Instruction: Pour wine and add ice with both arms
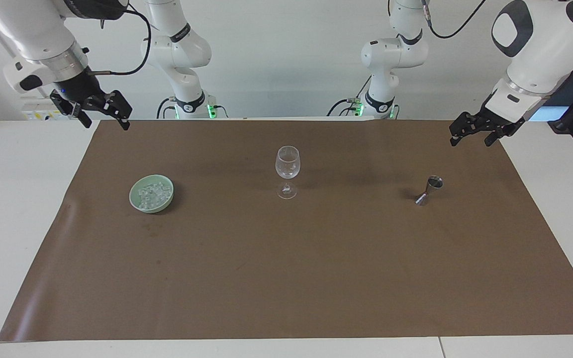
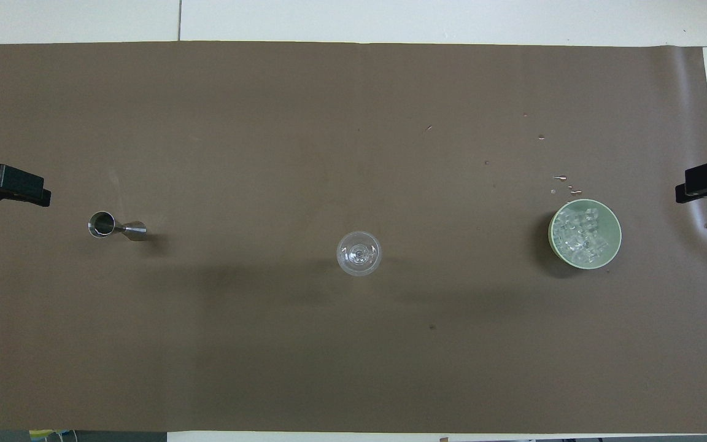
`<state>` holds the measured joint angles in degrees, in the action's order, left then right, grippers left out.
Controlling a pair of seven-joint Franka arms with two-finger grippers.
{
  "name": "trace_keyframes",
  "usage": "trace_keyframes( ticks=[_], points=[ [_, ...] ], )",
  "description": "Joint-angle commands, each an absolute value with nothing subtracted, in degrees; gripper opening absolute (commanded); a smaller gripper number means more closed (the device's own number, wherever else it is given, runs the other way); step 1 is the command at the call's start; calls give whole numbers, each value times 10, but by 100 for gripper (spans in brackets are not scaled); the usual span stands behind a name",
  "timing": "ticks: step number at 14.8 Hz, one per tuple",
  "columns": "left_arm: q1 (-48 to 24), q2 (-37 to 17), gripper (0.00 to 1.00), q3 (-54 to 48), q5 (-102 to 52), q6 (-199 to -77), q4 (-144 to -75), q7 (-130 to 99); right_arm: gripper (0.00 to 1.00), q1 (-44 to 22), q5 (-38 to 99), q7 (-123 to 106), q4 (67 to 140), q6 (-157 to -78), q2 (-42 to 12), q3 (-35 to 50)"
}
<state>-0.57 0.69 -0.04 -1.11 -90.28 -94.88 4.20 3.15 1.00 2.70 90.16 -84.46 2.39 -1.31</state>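
Brown mat [image 1: 286, 278]: wine glass [image 1: 287, 169] upright, jigger [image 1: 429, 190] upright.

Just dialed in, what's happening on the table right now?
Nothing is being handled yet. The left gripper hangs open over the mat's edge near the steel jigger; the right gripper hangs open near the green bowl of ice. The wine glass stands upright mid-table, apparently empty.

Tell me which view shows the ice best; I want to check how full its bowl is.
The overhead view: it looks straight into the green bowl, so the ice shows as a pile of clear cubes covering the bottom. The facing view sees the ice slantwise, partly hidden by the bowl's rim.
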Motion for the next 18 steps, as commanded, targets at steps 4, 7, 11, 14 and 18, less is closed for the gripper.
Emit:
trace_keyframes(
  ticks=[4,7,11,14,18],
  points=[
    [-9,15,100,1,-15,-897,-954,42,100,33,13,16,900,-845,23,-13],
    [-9,15,100,1,-15,-891,-954,40,100,34,14,19,905,-844,25,-13],
    [-7,13,100,3,-33,-880,-952,21,100,34,14,19,908,-844,26,-13],
    [-4,-2,100,4,-63,-854,-935,-68,100,36,14,19,908,-844,26,-13],
    [12,-46,100,14,-133,-847,-918,-248,100,36,14,19,908,-843,26,-13]
  ],
)
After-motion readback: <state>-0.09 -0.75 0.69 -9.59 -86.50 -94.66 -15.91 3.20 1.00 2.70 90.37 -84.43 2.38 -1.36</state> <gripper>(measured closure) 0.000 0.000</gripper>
